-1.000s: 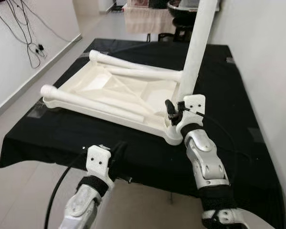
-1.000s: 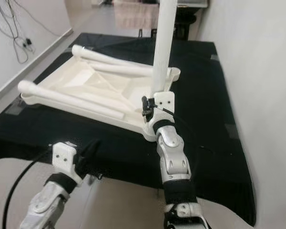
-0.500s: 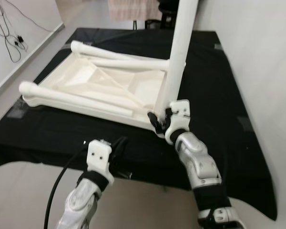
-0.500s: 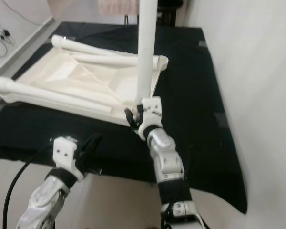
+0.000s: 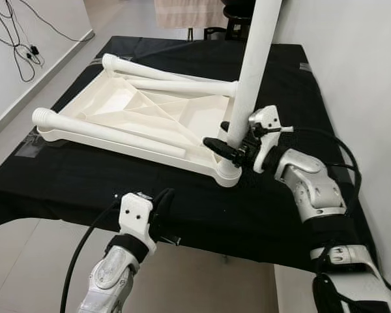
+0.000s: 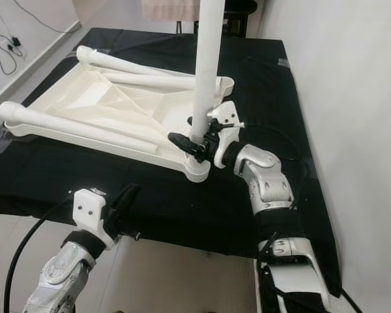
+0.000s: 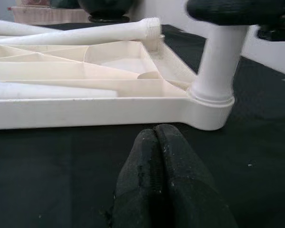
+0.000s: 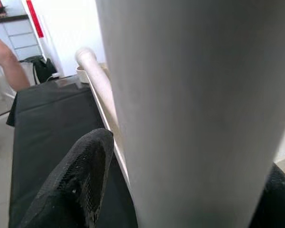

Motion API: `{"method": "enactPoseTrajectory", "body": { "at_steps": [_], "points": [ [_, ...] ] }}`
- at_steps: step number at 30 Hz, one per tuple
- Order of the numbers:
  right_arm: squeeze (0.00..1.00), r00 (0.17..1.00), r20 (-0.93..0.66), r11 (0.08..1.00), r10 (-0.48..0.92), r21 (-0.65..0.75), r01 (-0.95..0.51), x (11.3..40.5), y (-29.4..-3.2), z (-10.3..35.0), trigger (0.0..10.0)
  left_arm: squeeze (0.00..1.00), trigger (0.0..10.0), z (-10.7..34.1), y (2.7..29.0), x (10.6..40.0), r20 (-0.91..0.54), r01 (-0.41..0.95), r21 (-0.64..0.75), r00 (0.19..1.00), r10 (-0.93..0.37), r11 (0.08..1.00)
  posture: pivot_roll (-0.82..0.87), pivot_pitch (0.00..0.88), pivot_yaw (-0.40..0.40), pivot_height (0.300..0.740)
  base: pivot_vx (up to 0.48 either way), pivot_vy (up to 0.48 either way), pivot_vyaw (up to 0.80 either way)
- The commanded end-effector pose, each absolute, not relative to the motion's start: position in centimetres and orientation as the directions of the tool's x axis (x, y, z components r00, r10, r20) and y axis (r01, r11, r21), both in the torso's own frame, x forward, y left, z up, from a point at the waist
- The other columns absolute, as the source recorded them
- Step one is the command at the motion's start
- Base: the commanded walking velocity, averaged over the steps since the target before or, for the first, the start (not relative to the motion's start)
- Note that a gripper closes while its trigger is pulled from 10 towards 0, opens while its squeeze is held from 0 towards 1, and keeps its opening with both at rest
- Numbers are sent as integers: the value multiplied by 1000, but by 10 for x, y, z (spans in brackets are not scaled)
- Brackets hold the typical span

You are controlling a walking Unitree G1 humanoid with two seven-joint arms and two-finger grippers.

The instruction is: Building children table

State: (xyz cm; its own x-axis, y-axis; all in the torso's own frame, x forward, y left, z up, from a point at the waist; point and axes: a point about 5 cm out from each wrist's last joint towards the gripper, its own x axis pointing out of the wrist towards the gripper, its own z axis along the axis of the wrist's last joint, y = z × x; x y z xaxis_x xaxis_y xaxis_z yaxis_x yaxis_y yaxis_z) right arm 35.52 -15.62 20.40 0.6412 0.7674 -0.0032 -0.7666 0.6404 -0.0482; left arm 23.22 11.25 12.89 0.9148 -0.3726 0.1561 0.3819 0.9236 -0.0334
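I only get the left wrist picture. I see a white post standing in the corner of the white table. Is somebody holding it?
Observer: No. The right gripper has its two black fingers open around the upright leg, low down, just above the corner socket.
Child: How many legs are lying down?
Observer: Three. One lies along the near side of the upside-down tabletop, and two more along the far side.
Child: Where is my gripper then?
Observer: The left gripper sits at the near edge of the black cloth, fingers pressed together, apart from the tabletop and holding nothing.
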Motion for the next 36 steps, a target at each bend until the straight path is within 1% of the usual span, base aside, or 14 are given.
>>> {"method": "enactPoseTrajectory", "body": {
  "at_steps": [1, 4, 5, 8, 9, 10, 22, 24, 25, 26, 27, 30, 31, 36],
  "points": [
    [0, 594, -37, 594, 804, -14, -804, 354, -154, 193, 10000, 0, 10000, 125, 113, 230, 140, 376, -35, 919, -368, 926, 157, 116, -17, 740, 0, 0, 0],
    [0, 578, -73, 582, 813, 57, -811, 354, -162, 177, 10000, 0, 10000, 125, 113, 229, 138, 380, -38, 918, -372, 924, 157, 117, -16, 740, 0, 0, 0],
    [0, 562, -85, 567, 823, 67, -821, 353, -163, 171, 8510, 0, 10000, 125, 113, 229, 138, 380, -38, 918, -372, 924, 158, 117, -17, 740, 0, 0, 0],
    [0, 550, -92, 557, 830, 70, -828, 352, -164, 167, 8510, 0, 10000, 125, 113, 229, 139, 380, -38, 918, -372, 924, 158, 117, -17, 740, 0, 0, 0],
    [0, 559, -98, 566, 824, 84, -820, 353, -166, 164, 1882, 0, 10000, 125, 113, 229, 139, 380, -38, 918, -371, 924, 159, 118, -17, 740, 0, 0, 0],
    [0, 571, -97, 579, 815, 91, -810, 355, -168, 162, 0, 0, 10000, 125, 113, 229, 140, 379, -38, 918, -371, 925, 161, 121, -18, 740, 0, 0, 0],
    [0, 637, -66, 640, 768, 81, -764, 357, -170, 159, 0, 0, 10000, 127, 113, 228, 143, 374, -39, 920, -365, 927, 148, 133, -14, 740, 0, 0, 0],
    [0, 681, -99, 688, 726, 75, -722, 356, -169, 152, 0, 0, 10000, 127, 113, 228, 143, 374, -40, 920, -365, 927, 144, 138, -17, 740, 0, 0, 0],
    [0, 806, -168, 819, 567, 17, -573, 356, -166, 139, 0, 0, 10000, 127, 114, 227, 143, 374, -40, 920, -366, 926, 143, 141, -18, 740, 0, 0, 0],
    [0, 910, -223, 936, 349, 39, -350, 343, -156, 121, 0, 0, 10000, 128, 115, 227, 143, 375, -39, 919, -366, 926, 133, 151, -12, 740, 0, 0, 0],
    [0, 940, -261, 976, 219, 54, -213, 330, -146, 112, 0, 0, 10000, 128, 116, 227, 143, 375, -39, 919, -367, 926, 140, 149, -1, 740, 0, 0, 0],
    [0, 947, -283, 988, 154, 73, -139, 322, -140, 108, 0, 0, 10000, 128, 117, 228, 142, 375, -38, 919, -367, 926, 137, 148, 3, 740, 0, 0, 0],
    [0, 954, -270, 992, 127, 27, -125, 327, -137, 114, 0, 0, 10000, 127, 117, 229, 137, 378, -39, 919, -369, 925, 136, 131, 2, 740, 0, 0, 0],
    [0, 954, -254, 985, 158, -31, -171, 333, -128, 118, 0, 0, 10000, 126, 117, 229, 134, 384, -39, 917, -376, 923, 135, 132, -2, 740, 0, 0, 0]
  ]
}}
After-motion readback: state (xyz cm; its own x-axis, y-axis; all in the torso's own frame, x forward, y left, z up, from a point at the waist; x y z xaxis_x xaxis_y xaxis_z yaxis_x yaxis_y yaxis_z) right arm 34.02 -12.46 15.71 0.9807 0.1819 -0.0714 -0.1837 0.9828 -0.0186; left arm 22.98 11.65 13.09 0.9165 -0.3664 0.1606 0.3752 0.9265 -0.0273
